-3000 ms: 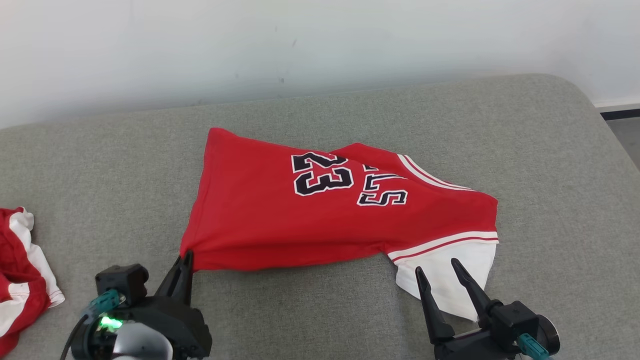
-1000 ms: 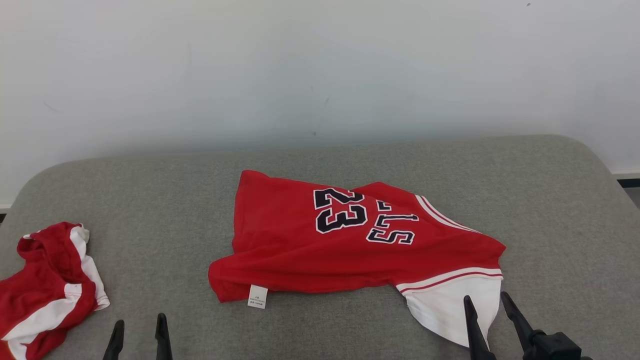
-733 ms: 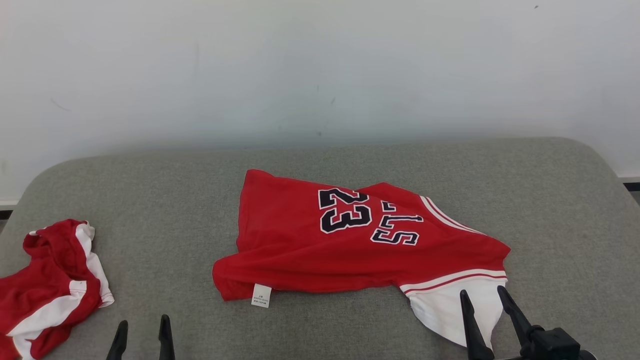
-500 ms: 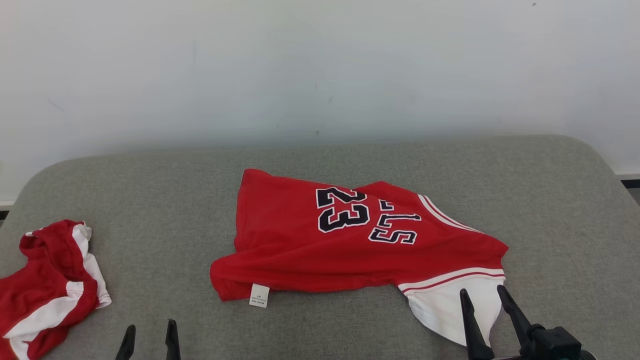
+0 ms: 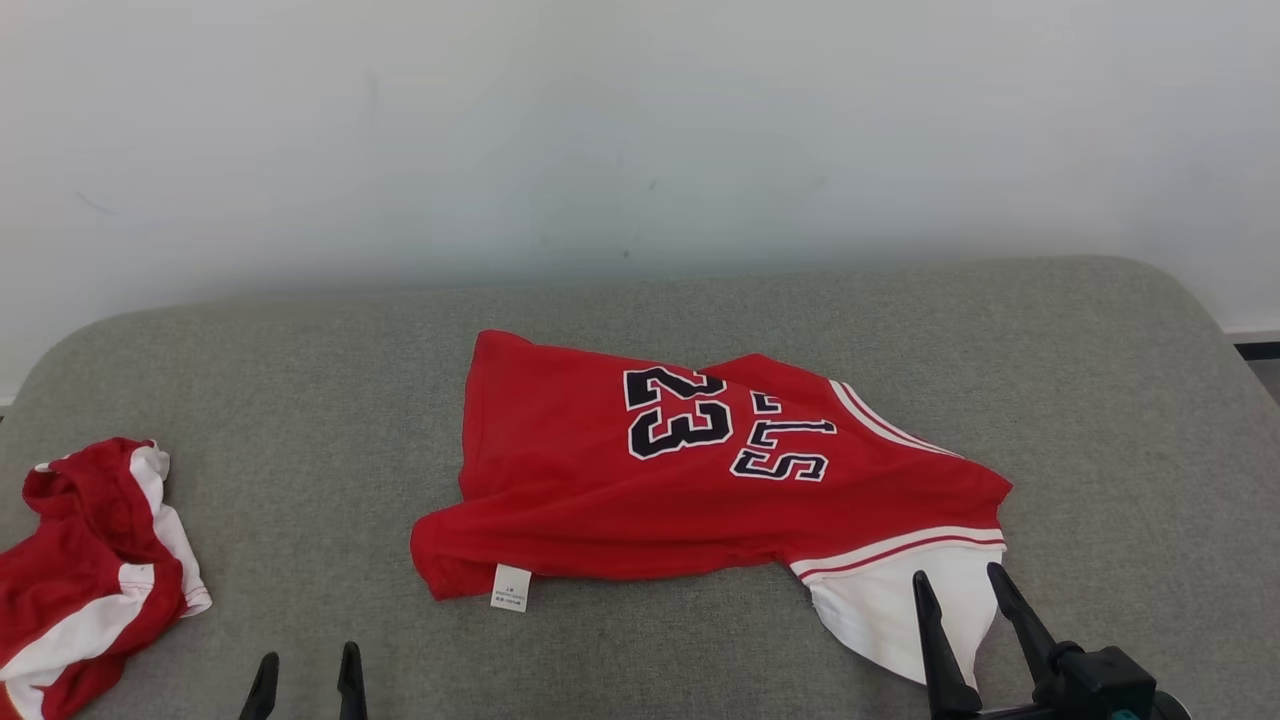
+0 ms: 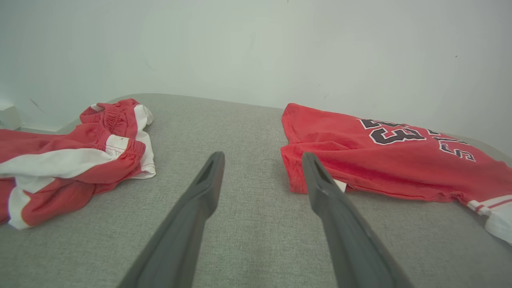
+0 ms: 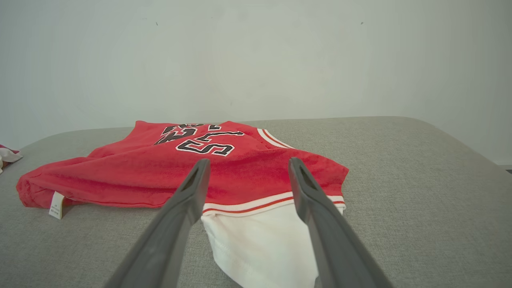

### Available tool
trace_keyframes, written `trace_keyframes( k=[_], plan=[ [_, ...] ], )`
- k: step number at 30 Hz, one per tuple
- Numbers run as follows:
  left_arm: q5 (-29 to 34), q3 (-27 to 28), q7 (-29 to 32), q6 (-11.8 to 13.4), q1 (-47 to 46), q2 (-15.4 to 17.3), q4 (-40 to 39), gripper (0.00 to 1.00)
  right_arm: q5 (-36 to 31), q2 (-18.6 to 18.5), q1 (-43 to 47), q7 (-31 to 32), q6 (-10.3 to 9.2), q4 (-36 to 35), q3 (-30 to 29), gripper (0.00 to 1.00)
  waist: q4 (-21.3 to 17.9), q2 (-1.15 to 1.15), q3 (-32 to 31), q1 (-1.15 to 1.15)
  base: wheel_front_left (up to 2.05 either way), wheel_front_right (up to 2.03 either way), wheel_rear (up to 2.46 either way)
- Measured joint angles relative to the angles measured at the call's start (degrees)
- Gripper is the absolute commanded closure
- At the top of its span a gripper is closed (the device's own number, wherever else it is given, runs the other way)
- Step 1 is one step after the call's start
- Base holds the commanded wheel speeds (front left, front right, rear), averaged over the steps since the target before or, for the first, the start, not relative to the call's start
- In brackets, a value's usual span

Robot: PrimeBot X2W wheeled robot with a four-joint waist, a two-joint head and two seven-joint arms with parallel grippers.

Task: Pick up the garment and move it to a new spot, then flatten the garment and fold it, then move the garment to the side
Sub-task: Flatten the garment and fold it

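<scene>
The garment [image 5: 640, 490] is a red jersey with black "23" lettering and a white sleeve end, lying folded over on the grey cushion; it also appears in the left wrist view [image 6: 384, 160] and the right wrist view [image 7: 160, 168]. A white label [image 5: 510, 587] hangs at its near left corner. My left gripper [image 5: 305, 673] stands open at the bottom edge, short of that corner, with nothing between its fingers [image 6: 208, 180]. My right gripper [image 5: 958, 590] is open just above the white sleeve end [image 7: 260, 240], its fingers [image 7: 298, 176] apart and gripping nothing.
A second red and white garment [image 5: 85, 570] lies crumpled at the cushion's left end, also in the left wrist view [image 6: 72, 156]. The grey cushion [image 5: 1100, 420] ends at a pale wall [image 5: 640, 130] behind and rounds off at the right.
Three seconds ago my left gripper was shut on the jersey's near left corner; it has since let go and drawn back. Over the last second the grippers barely moved; the camera shifted slightly.
</scene>
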Motion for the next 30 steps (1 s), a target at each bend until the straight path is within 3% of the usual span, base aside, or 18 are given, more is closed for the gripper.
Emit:
trace_keyframes(
  k=[7, 14, 20, 30],
  plan=[
    [-0.3, -1.7, 0.0, -0.6, -2.8, 0.0, 3.1, 0.0, 0.0, 0.0, -2.3, 2.4, 0.0, 1.3, -1.3, 0.0, -0.4, 0.0, 1.5, 0.0, 0.0, 0.0, 0.0],
    [-0.3, -4.7, 0.2, -1.4, -11.1, -0.1, 15.8, 0.0, 0.4, 0.0, -5.1, 11.0, 0.0, 5.1, -4.1, 0.0, -0.9, 0.0, 3.8, 0.01, 0.0, 0.0, 0.0],
    [-1.2, -5.4, 0.1, -0.4, -18.0, -0.1, 25.0, 0.0, 1.1, 0.0, -7.0, 14.4, 0.0, 8.1, -4.7, 0.0, -2.1, 0.01, 6.4, 0.01, 0.0, 0.0, 0.0],
    [-1.9, -6.0, 0.0, 1.2, -22.9, -0.1, 28.1, 0.0, 2.0, 0.0, -8.4, 18.5, 0.0, 12.2, -5.9, 0.0, -4.1, 0.01, 9.8, 0.01, 0.0, 0.0, 0.0]
  ],
)
